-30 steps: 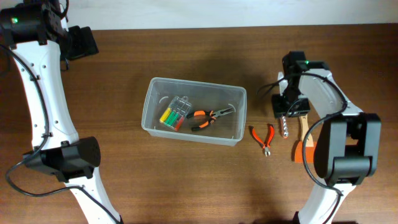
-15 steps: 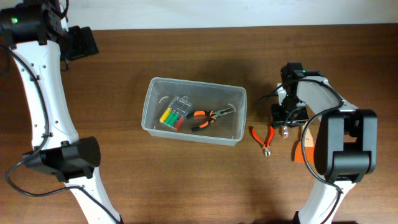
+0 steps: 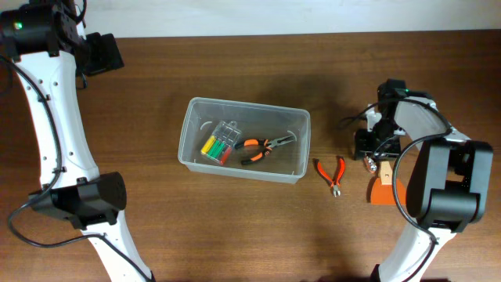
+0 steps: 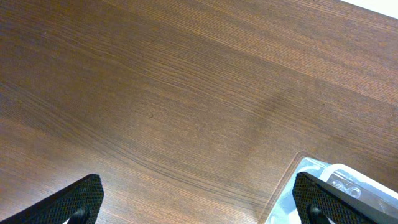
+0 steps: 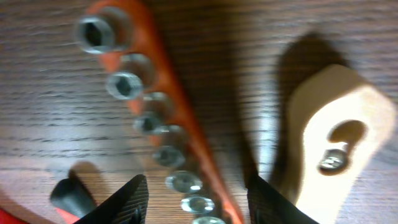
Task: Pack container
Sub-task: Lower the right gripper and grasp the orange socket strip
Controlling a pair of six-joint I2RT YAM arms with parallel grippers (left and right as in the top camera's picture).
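Note:
The container (image 3: 191,117) is a clear tub in the middle of the table, holding a case of screwdrivers (image 3: 219,143) and orange-handled pliers (image 3: 264,147). Its corner shows in the left wrist view (image 4: 305,180). My right gripper (image 3: 374,146) is low over an orange socket rail (image 5: 155,118), open, with one finger on each side of it (image 5: 200,202). A wooden handle (image 5: 329,137) lies just right of the rail. My left gripper (image 3: 100,53) is open and empty (image 4: 199,200), high over the table's far left.
Small red pliers (image 3: 333,174) lie on the table between the container and my right gripper. The wooden handle (image 3: 384,169) ends in an orange part (image 3: 382,193) near the right arm's base. The left arm's base (image 3: 82,200) stands at the front left.
My right gripper has moved right and toward the front, ending over the socket rail, which it now mostly hides. The left arm has not moved.

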